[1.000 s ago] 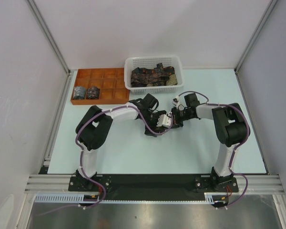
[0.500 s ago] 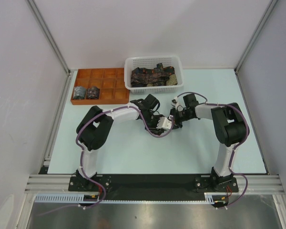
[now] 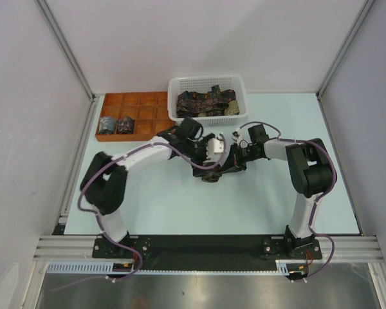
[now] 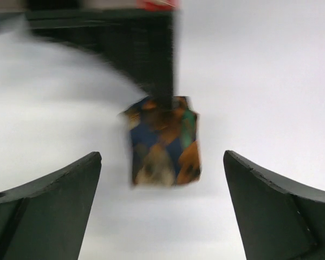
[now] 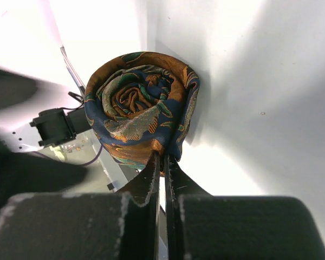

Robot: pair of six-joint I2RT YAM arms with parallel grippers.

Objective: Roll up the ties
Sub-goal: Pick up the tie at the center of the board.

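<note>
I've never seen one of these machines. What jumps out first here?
A rolled blue, orange and green fabric necktie sits in the middle, its edge pinched in the right arm's shut jaws, while the left arm's jaws stand wide open either side of it. Behind, a white plastic mesh basket holds loose ties, and an orange-brown compartment tray to its left holds two rolled ones.

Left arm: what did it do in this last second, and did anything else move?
The left arm swung its elbow outward and pulled its wrist back toward the basket; the left gripper is open, off the rolled tie. The right gripper stayed shut on the roll's edge. Basket and tray did not move.
</note>
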